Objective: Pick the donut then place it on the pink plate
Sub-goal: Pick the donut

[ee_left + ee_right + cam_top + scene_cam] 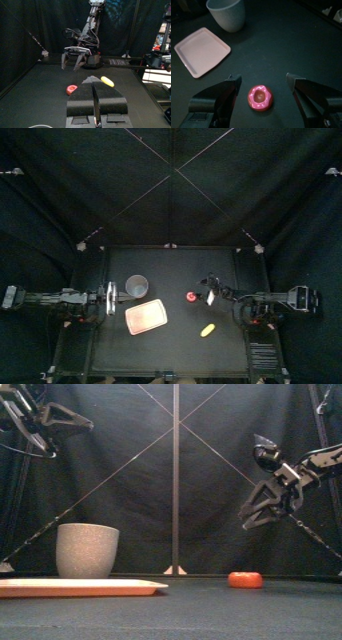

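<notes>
Right tool (262,76) spread wide abv red donut (260,96), flat, hole up.

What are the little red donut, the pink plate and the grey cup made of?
The donut looks like glossy plastic or rubber: a bright sheen sits on its red surface. The pink plate seems to be matte plastic: even colour, thin raised rim. The grey cup is speckled and dull, like stoneware or stone-look plastic; I cannot tell which.
</notes>
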